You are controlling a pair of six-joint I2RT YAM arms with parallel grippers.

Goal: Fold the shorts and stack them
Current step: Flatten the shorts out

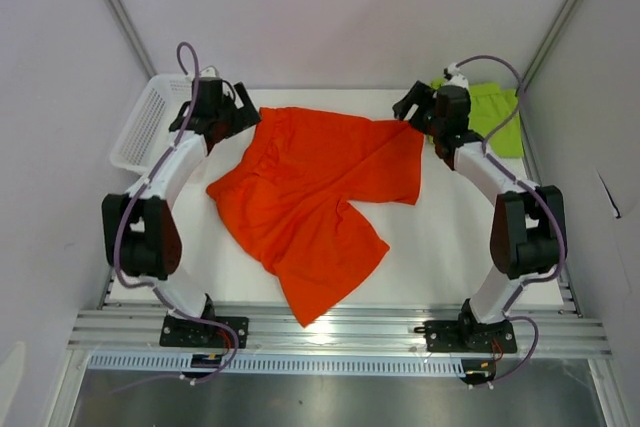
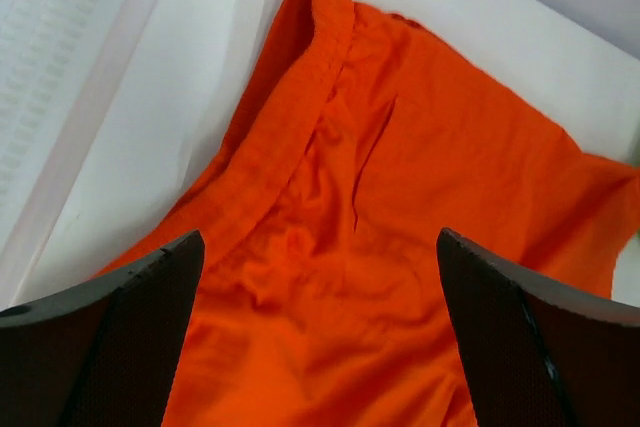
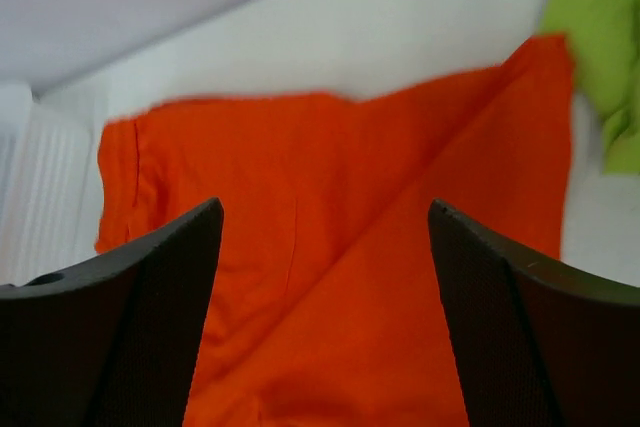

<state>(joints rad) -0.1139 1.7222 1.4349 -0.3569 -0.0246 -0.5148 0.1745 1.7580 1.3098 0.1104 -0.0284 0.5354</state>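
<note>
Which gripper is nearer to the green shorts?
Right. The right gripper is just beside the green shorts; the left gripper is far across, at the orange shorts' opposite corner.

The white worktop (image 1: 440, 247) carries three things. A pair of orange shorts (image 1: 310, 197) lies spread flat and somewhat rumpled across its middle, the waistband running along the left end from the far side toward the near side. One leg points toward the right edge, and the other slants down until its hem reaches the near edge. A pair of green shorts (image 1: 495, 112) lies folded in the far right corner, just beside the orange pair's far right corner; whether the two touch cannot be told. A white mesh basket (image 1: 145, 127) sits at the far left corner, along the left edge.
</note>
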